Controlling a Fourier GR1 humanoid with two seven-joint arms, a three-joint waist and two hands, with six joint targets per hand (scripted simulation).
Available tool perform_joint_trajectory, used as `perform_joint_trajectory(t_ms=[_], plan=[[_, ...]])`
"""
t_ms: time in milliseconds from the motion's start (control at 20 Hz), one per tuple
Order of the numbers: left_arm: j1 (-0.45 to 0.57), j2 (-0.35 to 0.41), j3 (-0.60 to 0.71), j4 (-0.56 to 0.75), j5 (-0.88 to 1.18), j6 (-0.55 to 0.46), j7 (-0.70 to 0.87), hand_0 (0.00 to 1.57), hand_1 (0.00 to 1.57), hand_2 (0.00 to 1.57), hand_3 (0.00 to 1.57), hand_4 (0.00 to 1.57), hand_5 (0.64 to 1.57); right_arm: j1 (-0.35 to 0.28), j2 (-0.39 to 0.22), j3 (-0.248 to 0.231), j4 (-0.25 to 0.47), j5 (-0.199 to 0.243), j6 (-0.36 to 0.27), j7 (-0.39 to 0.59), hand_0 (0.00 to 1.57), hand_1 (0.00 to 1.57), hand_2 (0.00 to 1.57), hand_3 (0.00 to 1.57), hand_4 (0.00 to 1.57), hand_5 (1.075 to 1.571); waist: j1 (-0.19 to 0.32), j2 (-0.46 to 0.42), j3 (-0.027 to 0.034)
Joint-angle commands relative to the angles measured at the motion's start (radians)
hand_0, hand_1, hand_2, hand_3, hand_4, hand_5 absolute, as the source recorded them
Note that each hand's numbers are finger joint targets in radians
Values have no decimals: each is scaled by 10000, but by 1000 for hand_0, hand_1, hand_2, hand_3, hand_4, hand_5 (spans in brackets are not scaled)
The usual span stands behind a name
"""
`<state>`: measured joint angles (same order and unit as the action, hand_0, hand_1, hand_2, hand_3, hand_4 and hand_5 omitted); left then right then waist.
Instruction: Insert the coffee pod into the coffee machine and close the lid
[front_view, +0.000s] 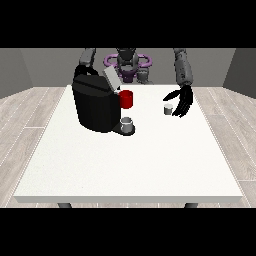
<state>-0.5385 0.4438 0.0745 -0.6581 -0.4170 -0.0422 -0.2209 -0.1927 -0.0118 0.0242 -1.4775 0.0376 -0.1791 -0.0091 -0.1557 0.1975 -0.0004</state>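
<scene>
coffee pod (168, 109): small grey cylindrical capsule, upright on the large white table (130, 165), well apart from the machine, toward the view's right. coffee machine (95, 102): bulky black box, grey hinged lid (111, 78) raised and tilted, red part (126, 99) at its front, small grey cup (127, 124) on its drip base. hand at the view's right (183, 101): black, fingers spread in an open curl just beside the pod, holding nothing. hand at the view's left: hidden behind the machine; its state cannot be told. step in hand, by judgement: reaching to grasp the pod. next move calls for closing round the pod, then lifting it toward the open lid.
</scene>
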Motion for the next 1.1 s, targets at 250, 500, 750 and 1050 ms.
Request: perform_joint_trajectory(t_ms=[250,500,750,1050], plan=[[-746,-309,70,594,-769,1487,-379,686,686,849,651,288,1571,-459,-364,-464,154,-261,234,233,0,0,0,0,487,1571,-132,158,0],[-1130,-93,-160,679,-1366,1966,-501,920,920,1042,829,361,1571,-787,-220,-724,827,-278,72,-730,0,0,0,0,500,1571,62,635,3],[-992,1,-235,1497,-1805,2147,-565,970,970,1054,793,319,1571,-269,-144,-304,-2,-459,440,-110,0,0,0,0,515,1571,-405,360,0],[-1661,-37,-274,1165,-1864,1652,-994,1317,1317,1430,1407,548,1571,-722,-213,-779,1022,-546,277,-420,0,0,0,0,398,1571,52,386,3]])
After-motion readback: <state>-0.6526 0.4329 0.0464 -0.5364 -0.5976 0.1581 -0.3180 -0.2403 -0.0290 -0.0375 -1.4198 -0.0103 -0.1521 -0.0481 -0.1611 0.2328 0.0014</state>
